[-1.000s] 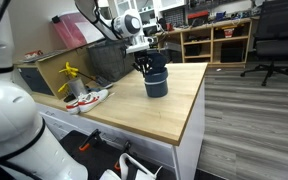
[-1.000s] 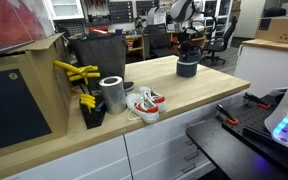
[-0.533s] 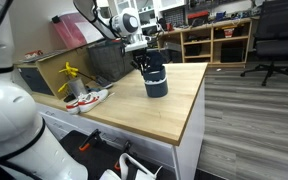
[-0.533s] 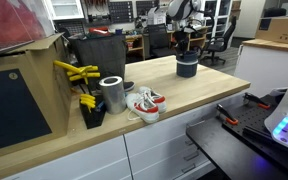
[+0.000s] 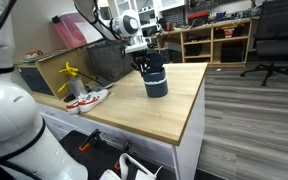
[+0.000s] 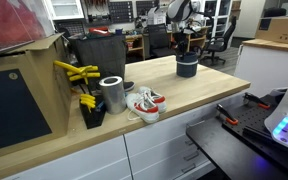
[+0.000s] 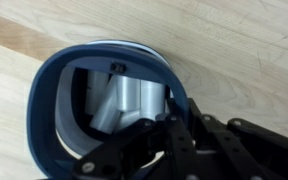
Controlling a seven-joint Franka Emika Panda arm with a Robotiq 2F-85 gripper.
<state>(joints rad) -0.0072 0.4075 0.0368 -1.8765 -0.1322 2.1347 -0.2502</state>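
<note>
A dark blue cup (image 5: 156, 82) stands near the far end of the wooden table (image 5: 154, 115); it also shows in the other exterior view (image 6: 187, 66). My gripper (image 5: 144, 64) comes down onto its rim from above in both exterior views (image 6: 184, 50). In the wrist view the cup (image 7: 54, 90) has a blue rim and a shiny grey inside. The black fingers (image 7: 174, 140) sit at the near rim, one inside and one outside, closed on the wall.
A pair of white and red sneakers (image 6: 144, 102) lies beside a silver can (image 6: 112, 94) and yellow tools (image 6: 76, 72). A dark box (image 5: 109, 60) stands behind the cup. The table's edge (image 5: 196, 110) drops to the floor; an office chair (image 5: 272, 40) is beyond.
Hardly anything differs. The gripper stays at the cup's rim; the gripper and cup seem to have shifted very slightly in an exterior view.
</note>
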